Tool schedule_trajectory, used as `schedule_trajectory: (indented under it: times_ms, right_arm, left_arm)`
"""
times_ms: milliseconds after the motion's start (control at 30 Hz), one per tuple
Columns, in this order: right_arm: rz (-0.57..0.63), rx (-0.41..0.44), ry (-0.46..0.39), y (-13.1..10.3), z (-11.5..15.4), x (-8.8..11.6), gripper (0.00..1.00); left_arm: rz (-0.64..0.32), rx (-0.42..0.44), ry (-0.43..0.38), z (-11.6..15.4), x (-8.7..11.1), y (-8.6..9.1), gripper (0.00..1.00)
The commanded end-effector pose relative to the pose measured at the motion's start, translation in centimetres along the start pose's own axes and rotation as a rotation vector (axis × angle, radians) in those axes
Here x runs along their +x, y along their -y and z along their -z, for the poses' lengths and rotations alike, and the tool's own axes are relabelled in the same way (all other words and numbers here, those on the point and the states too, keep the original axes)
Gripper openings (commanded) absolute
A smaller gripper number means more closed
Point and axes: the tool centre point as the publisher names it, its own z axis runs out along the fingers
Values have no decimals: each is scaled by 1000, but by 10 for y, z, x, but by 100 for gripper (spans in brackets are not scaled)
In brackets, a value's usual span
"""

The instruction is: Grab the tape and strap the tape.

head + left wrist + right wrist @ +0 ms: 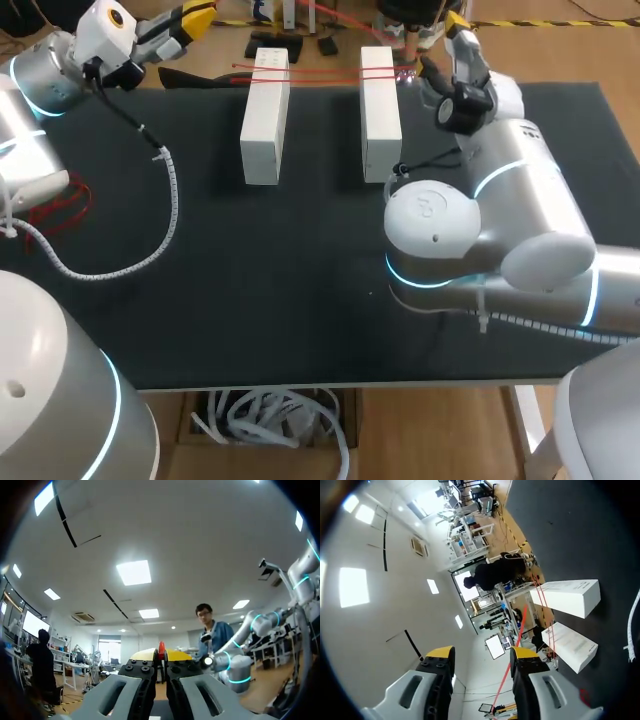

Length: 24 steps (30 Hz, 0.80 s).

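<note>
**Red tape** (325, 72): thin red strands strung across the far ends of two long white boxes, upper middle of the head view; both boxes lie parallel and apart on the black worktop (250, 290); left box (266, 115); right box (380, 110).

**Left pincer** (190, 18): upper left, raised beyond the worktop's far edge; tips pressed together, pinching a red tape end, seen plainly from its own wrist.

**Right pincer** (455, 24): upper right, near the right box's far end; fingers spread; a strand runs between them close to one finger, ungripped; contact cannot be told.

**Step, by my judgement**: strapping the boxes; hold the left pinch firm and the line taut; close the right on its strand before pulling, lest the boxes slide or tip.

**Writing**: small print on the box faces, too small to read; none seen on the tape.
</note>
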Motion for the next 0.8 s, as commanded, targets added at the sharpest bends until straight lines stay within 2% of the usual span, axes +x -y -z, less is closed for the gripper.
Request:
schedule_trajectory:
  times_ms: [33,233,500,700,800]
  right_arm:
    - [0,1,13,5,4,-3,49]
    - [4,46,31,16,12,-11,50]
    - [9,34,47,13,7,-19,53]
    - [10,11,35,10,-1,-18,45]
    - [10,6,29,11,-3,-17,45]
  left_arm:
    - [0,-1,2,0,1,0,0]
    - [0,-1,2,0,1,0,0]
    - [0,-1,2,0,1,0,0]
    - [0,-1,2,0,1,0,0]
    - [0,-1,2,0,1,0,0]
